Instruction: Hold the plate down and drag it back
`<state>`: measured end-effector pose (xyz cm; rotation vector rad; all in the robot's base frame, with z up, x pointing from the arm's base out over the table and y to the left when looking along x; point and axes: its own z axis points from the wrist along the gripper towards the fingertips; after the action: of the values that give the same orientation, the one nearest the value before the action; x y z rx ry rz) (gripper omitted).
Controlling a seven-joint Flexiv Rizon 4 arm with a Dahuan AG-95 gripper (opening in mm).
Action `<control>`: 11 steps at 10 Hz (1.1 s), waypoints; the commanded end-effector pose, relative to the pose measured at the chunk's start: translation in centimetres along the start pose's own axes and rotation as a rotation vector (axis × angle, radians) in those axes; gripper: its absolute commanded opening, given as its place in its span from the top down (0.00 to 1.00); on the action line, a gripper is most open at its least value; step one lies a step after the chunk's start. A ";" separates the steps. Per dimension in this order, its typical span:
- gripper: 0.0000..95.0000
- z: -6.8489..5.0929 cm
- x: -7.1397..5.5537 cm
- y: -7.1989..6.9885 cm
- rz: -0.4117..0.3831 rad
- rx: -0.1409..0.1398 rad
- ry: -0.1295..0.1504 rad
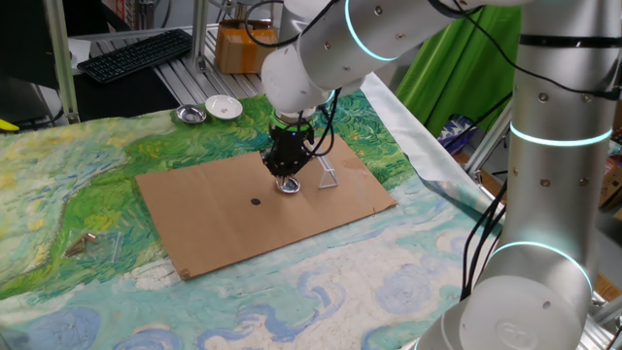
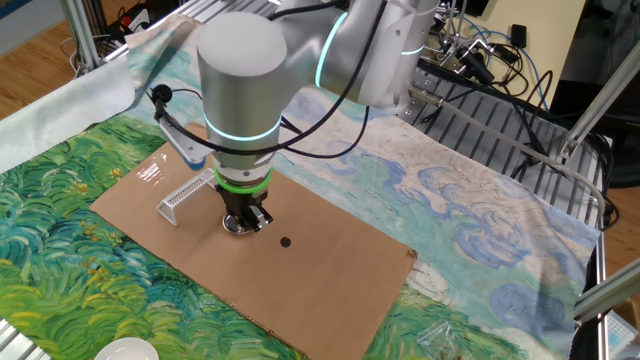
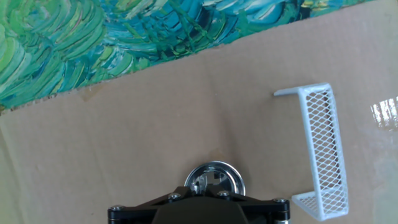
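Observation:
The plate is a tiny round shiny silver dish lying on a brown cardboard sheet. It also shows in the other fixed view and at the bottom edge of the hand view. My gripper points straight down onto the plate's rim. Its fingertips are together and are at the plate's edge. The fingers are shut and press from above rather than clasping the rim. The black gripper body hides the near half of the plate in the hand view.
A white mesh bracket stands on the cardboard just beside the plate. A black dot marks the cardboard. A white bowl and a second small silver dish sit at the far edge of the painted cloth.

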<state>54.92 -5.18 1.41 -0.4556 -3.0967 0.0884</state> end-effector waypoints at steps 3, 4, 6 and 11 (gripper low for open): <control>1.00 -0.2 0.1 0.0 -0.036 0.001 -0.010; 1.00 -0.2 0.1 0.0 -0.050 0.001 -0.011; 1.00 -0.2 0.1 0.0 -0.073 0.000 -0.014; 1.00 -0.2 0.1 0.0 -0.142 -0.036 -0.011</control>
<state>54.71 -5.20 1.65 -0.2356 -3.1316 0.0303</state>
